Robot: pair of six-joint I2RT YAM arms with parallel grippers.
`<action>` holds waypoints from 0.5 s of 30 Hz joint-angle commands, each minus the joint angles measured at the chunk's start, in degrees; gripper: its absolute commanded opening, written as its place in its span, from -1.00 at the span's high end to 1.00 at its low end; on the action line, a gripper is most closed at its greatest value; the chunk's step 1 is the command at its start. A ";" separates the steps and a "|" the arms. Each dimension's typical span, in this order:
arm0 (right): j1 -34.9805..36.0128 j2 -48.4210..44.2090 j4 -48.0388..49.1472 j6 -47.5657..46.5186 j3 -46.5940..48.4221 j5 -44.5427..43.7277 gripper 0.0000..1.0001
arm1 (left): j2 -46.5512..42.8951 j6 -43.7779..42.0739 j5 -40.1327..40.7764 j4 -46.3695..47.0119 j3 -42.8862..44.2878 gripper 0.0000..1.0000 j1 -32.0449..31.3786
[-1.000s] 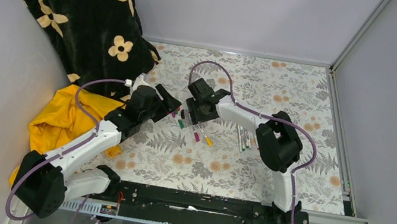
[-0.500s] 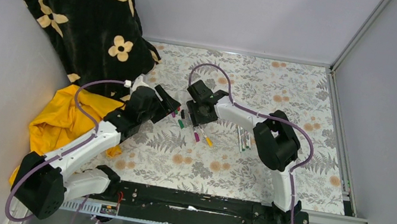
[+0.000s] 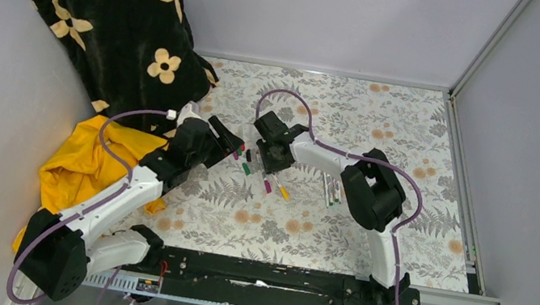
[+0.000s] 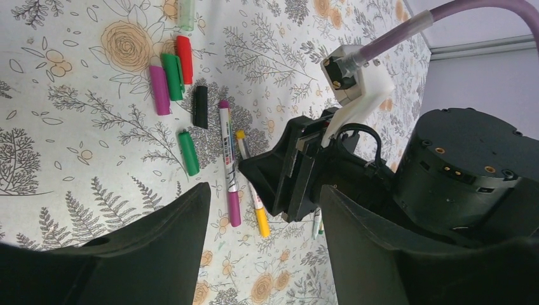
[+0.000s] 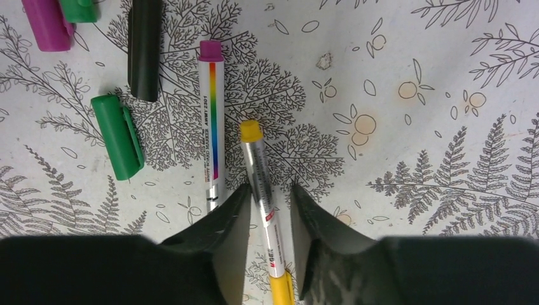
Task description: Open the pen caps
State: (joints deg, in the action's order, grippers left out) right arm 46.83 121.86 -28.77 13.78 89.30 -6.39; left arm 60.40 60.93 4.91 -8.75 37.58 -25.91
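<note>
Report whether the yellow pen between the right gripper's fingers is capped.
Capped: the yellow pen carries a long yellow cap on its near end.

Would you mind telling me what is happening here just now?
Two robot arms are uncapping pens. The right gripper straddles the yellow pen lying on the table, its jaws not yet clamped on the barrel. The left gripper hovers open and empty nearby. Several loose caps lie beside the magenta pen.

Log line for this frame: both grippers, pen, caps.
right gripper: open, jaws astride yellow pen | yellow cap: on | left gripper: open, empty | black cap: loose on table
</note>
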 commanded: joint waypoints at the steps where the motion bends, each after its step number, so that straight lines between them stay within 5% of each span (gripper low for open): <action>1: 0.52 2.59 -1.62 0.29 0.15 1.03 0.42 | -0.88 0.55 -0.23 0.94 -1.18 -0.41 0.60; 9: 0.46 -0.18 -0.49 1.84 -1.88 1.43 0.99 | -1.43 0.47 -0.32 1.32 -1.80 -0.42 0.70; 15: -0.99 -5.60 0.84 3.73 -2.18 2.93 1.00 | -1.95 0.40 -2.79 6.70 -4.90 -0.46 0.84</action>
State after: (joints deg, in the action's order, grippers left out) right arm 46.72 121.03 -27.86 15.31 88.27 -5.85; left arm 59.83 60.95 4.45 -7.66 35.51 -25.58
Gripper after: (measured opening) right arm 0.035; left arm 0.723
